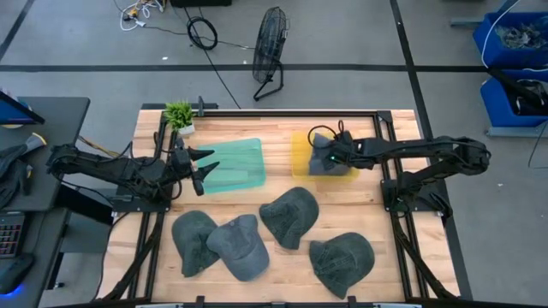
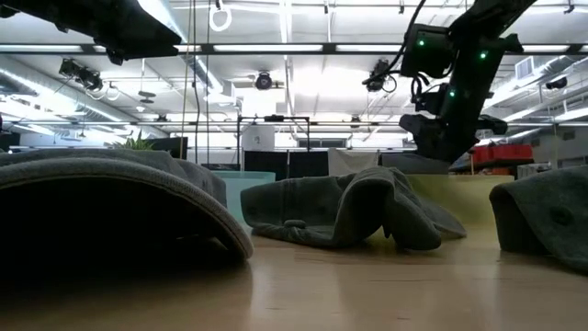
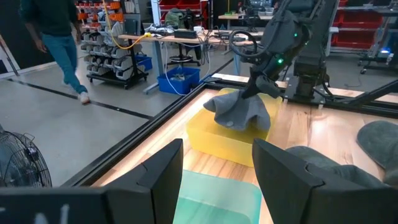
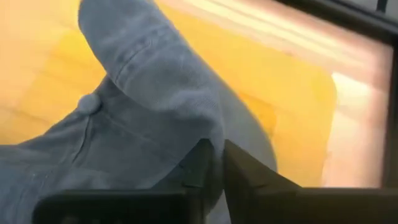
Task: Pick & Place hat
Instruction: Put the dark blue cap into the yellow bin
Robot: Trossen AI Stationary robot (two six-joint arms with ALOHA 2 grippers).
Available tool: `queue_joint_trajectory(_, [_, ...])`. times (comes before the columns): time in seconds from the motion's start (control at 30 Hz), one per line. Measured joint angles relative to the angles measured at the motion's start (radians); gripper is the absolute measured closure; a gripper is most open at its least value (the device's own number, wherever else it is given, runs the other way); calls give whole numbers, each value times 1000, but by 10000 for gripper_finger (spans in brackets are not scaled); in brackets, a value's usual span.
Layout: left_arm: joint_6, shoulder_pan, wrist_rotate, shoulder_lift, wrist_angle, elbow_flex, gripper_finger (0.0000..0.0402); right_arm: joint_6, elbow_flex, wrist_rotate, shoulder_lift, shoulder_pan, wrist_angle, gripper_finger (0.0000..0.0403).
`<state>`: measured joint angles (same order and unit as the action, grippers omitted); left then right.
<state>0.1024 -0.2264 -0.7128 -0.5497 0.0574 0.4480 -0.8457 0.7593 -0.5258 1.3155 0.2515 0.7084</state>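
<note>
right tool pinches a grey hat over the yellow tray; left tool gapes apart.

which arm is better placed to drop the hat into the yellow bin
Right. Its tool is shut on the grey hat, which already hangs over the yellow bin. The left tool is open over the green bin, holding nothing.

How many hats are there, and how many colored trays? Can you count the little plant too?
Soft grey fabric caps: 5. Four lie on the wooden table; one is held by the right pincer over the yellow tray.
Flat plastic trays: 2, one teal and one yellow.
Small green potted plant: 1.
Total: 8.
</note>
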Motion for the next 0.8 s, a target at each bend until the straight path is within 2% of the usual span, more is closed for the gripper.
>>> queue_joint_trajectory(0.23, [0, 0, 0, 0, 0, 0, 204, 126, 2, -2, 0, 45, -24, 305])
queue_joint_trajectory(0.43, [1, 0, 12, 0, 0, 0, 204, 282, 107, 76, 0, 46, -11, 267])
queue_joint_trajectory(0.5, [3, 0, 66, 0, -2, 0, 204, 330, 158, 120, 0, 41, -27, 261])
queue_joint_trajectory(0.67, [60, 0, 296, -46, -78, 0, 210, 453, 241, 162, 0, 15, -86, 259])
queue_joint_trajectory(0.8, [-4, -1, 446, -137, -126, 6, 223, 550, 245, 182, 0, 8, -196, 261])
